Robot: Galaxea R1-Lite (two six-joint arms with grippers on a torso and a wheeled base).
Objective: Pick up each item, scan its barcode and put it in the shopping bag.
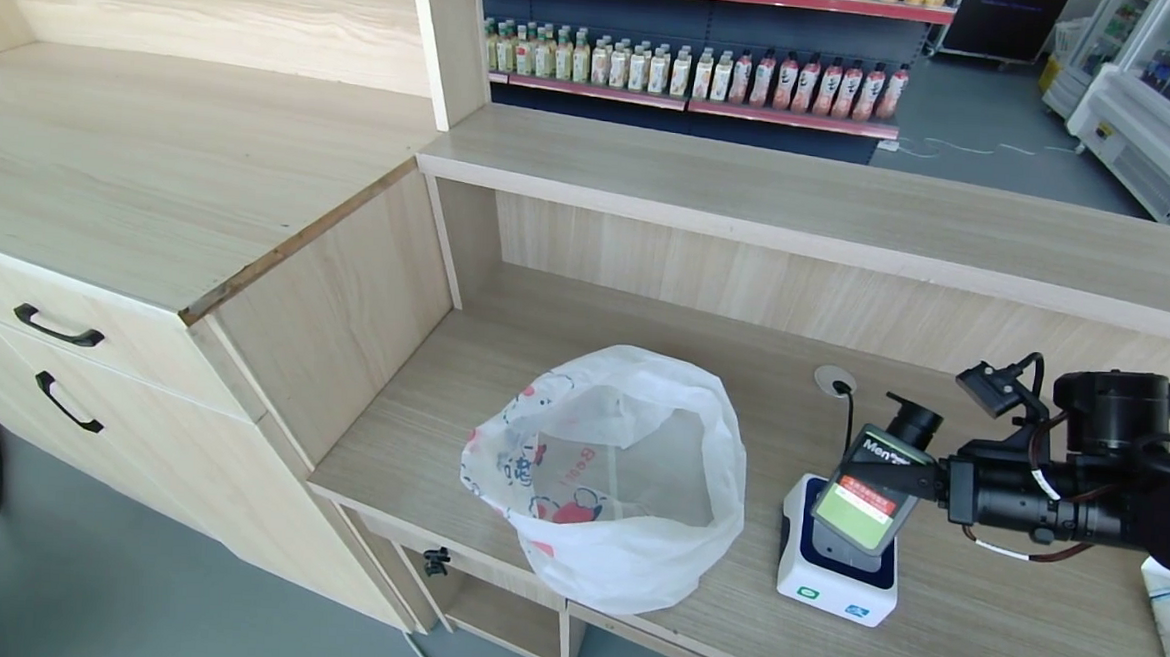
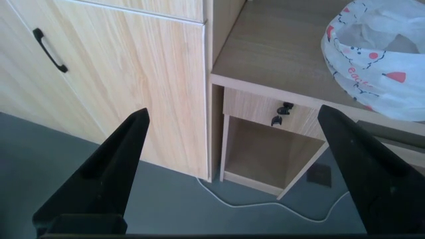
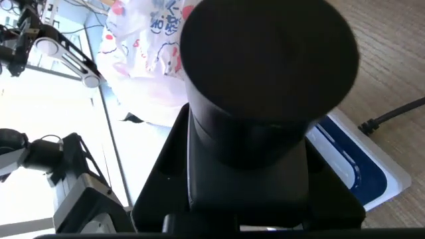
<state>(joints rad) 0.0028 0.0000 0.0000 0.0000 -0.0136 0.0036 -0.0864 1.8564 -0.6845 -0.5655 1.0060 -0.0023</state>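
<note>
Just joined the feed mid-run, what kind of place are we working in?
Most likely a small shop's checkout counter: shelves of bottled drinks stand behind it, a barcode scanner sits on the wooden counter, and an open shopping bag lies beside the scanner.

A pale wood counter [image 1: 653,172] with black-handled drawers [image 1: 57,326] is standing on grey floor [image 1: 81,582], while red shelves [image 1: 692,99] of bottles are lining the aisle behind it

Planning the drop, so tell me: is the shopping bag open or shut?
Open. The shopping bag stands on the counter, mouth spread wide, its inside showing.
</note>
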